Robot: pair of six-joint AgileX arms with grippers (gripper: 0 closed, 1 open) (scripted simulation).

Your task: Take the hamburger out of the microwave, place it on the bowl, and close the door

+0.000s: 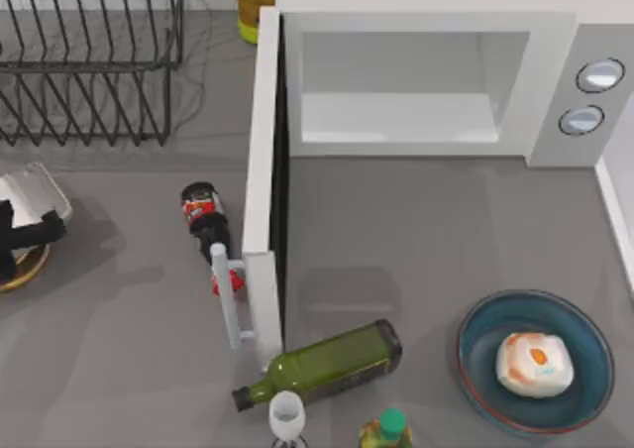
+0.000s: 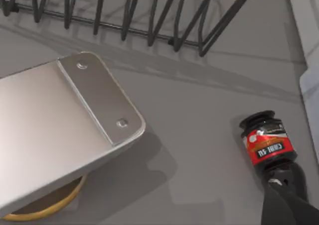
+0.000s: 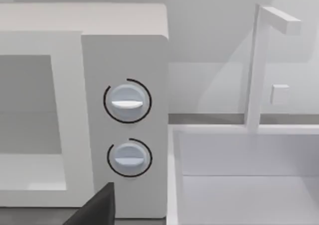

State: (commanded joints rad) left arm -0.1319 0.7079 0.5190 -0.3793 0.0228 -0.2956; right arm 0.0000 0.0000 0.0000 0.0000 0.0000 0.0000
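Observation:
The white microwave [image 1: 555,81] stands at the back with its cavity [image 1: 396,111] bare. Its door [image 1: 263,170] is swung wide open towards the front, and the pale bar handle [image 1: 229,304] is on its left face. The hamburger [image 1: 535,364] lies inside the blue bowl [image 1: 485,334] at the front right. My left gripper [image 1: 30,232] rests at the table's far left edge, well away from the door. Part of my right gripper [image 3: 94,210] appears dark and low in the right wrist view, facing the microwave's two knobs [image 3: 127,101].
A dark soda bottle [image 1: 203,215] lies just left of the door. A green glass bottle [image 1: 327,364], a wine glass [image 1: 287,415] and a green-capped bottle [image 1: 386,430] crowd the front near the door's end. A wire rack [image 1: 89,61] sits back left, a white sink [image 3: 244,175] far right.

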